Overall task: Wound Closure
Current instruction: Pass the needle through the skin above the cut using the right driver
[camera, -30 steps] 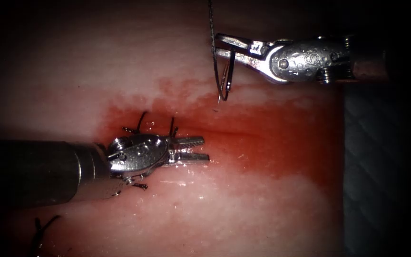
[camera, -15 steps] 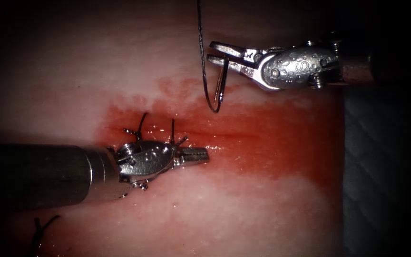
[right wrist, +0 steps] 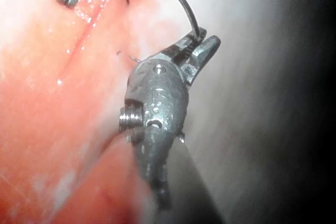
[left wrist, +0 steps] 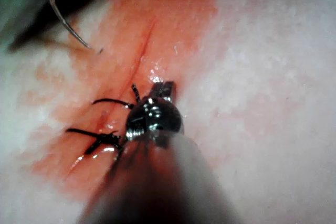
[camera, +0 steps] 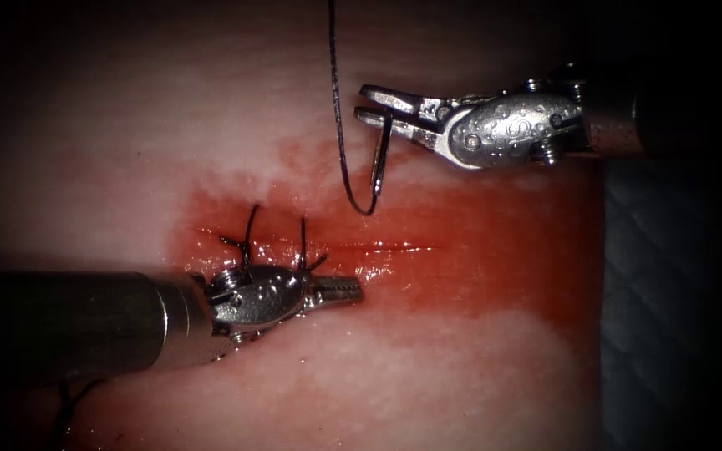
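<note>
right hand [camera: 371,103] pinching one needle [camera: 380,159] (clear of tissue [camera: 127,142]), left hand [camera: 346,288] pressed together, two stitches [camera: 248,230]

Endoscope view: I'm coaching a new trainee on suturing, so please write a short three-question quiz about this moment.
1. True or false: the needle is in the tissue.
2. Which holds the needle? A) left end effector B) right end effector
3. Fill in: from the needle, the thread runs toward the endoscope picture's ___ edge.
Key: 1 false, it hangs free above the tissue; 2 B; 3 top.
</note>
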Robot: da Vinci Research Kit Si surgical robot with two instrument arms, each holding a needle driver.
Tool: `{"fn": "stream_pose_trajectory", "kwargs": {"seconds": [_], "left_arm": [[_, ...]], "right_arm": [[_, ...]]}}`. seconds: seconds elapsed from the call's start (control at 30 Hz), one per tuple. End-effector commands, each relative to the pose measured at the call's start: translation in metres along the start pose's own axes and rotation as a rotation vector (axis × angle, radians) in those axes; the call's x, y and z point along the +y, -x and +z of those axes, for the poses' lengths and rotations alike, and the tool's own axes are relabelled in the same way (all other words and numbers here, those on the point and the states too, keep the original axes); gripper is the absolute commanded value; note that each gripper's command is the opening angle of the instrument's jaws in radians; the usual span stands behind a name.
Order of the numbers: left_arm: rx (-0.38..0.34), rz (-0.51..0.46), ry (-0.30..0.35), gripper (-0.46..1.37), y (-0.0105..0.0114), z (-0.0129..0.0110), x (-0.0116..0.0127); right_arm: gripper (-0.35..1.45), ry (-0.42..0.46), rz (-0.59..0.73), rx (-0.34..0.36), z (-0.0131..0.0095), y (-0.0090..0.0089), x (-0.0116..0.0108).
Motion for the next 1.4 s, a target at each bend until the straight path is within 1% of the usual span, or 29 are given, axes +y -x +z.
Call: {"fn": "stream_pose_trajectory", "kwargs": {"seconds": [0.03, 0.3, 0.67, 0.87, 1.0, 1.1, 1.27, 1.4], "left_arm": [[0.0, -0.002, -0.004, -0.01, -0.0001, -0.0002, 0.0001], [-0.003, -0.011, -0.002, 0.02, -0.0004, -0.0005, 0.0003], [-0.004, -0.014, 0.002, 0.02, -0.0008, -0.0007, 0.0004], [-0.002, -0.015, 0.003, 0.02, -0.0009, -0.0008, 0.0004], [0.003, -0.012, 0.002, 0.03, -0.001, -0.0009, 0.0004], [0.006, -0.014, -0.002, 0.03, -0.0012, -0.0012, 0.0005], [0.011, -0.01, -0.005, 0.03, -0.0014, -0.0014, 0.0004], [0.015, -0.011, -0.01, 0.02, -0.0013, -0.0016, 0.0003]], "right_arm": [[-0.35, 0.008, -0.001, 0.001, 0.0, 0.0001, -0.0001], [-0.35, 0.01, -0.007, 0.0, 0.0, 0.0005, -0.0007], [-0.35, 0.007, -0.007, -0.001, 0.0, -0.0007, -0.0016], [-0.35, 0.013, -0.014, -0.006, -0.0002, -0.0002, -0.0022], [-0.35, 0.01, -0.023, -0.013, -0.0003, 0.0006, -0.0031], [-0.35, 0.002, -0.034, -0.014, -0.0004, 0.0011, -0.0043], [-0.35, 0.001, -0.047, -0.017, -0.0006, 0.0012, -0.0061], [-0.35, -0.007, -0.058, -0.036, -0.001, 0.0012, -0.0077]]}}
